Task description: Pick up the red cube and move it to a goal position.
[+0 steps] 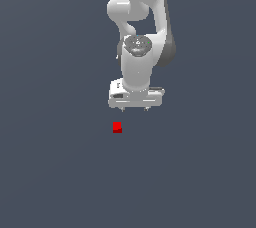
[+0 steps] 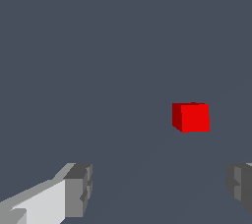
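The red cube (image 1: 117,127) is a tiny bright-red block lying on the flat dark grey floor, just below and toward the exterior view's left of my gripper (image 1: 134,109). The white gripper hangs pointing down from the white arm, with only the tips of its two fingers showing under the hand. In the wrist view the cube (image 2: 191,117) lies apart from the gripper (image 2: 160,193), beyond the two grey fingertips (image 2: 78,188). The jaws stand wide apart with nothing between them.
The white Panda arm (image 1: 142,32) rises behind the gripper toward the top of the exterior view. The dark grey floor (image 1: 60,172) spreads all around, with no other object showing.
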Action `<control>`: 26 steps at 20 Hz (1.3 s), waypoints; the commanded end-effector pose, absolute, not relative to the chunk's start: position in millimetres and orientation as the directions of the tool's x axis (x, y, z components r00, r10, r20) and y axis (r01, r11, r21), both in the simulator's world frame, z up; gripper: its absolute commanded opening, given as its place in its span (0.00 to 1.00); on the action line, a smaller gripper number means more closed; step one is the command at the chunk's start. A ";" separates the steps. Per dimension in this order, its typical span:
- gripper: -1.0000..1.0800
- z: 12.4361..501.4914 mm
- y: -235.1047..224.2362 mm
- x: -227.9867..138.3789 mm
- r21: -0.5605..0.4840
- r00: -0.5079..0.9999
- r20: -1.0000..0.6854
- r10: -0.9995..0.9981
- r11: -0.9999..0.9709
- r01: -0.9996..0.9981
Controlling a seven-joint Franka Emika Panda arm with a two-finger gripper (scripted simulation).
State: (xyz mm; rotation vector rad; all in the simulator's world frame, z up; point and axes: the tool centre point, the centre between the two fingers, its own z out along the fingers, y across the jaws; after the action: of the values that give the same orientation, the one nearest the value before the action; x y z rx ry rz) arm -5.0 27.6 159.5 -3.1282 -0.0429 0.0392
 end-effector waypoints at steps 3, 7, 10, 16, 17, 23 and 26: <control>0.96 158.2 26.6 -4.9 -0.013 0.999 -0.025 0.028 -1.000 0.027; 0.96 148.6 21.3 -4.6 -0.012 0.999 -0.023 0.032 -0.999 0.031; 0.96 134.8 13.4 -3.9 -0.011 0.999 -0.021 0.037 -0.999 0.036; 0.96 92.4 -11.0 -0.7 -0.006 0.999 -0.013 0.052 -0.999 0.052; 0.96 84.0 -15.8 0.1 -0.005 0.998 -0.012 0.055 -0.998 0.055; 0.96 43.0 -39.3 5.4 -0.002 0.998 -0.004 0.070 -0.998 0.070; 0.96 30.5 -46.5 7.6 -0.001 0.997 -0.002 0.074 -0.997 0.074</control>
State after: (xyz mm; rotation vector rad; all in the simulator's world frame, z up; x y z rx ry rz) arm 6.0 -43.0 36.7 -3.1385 -0.1110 0.0079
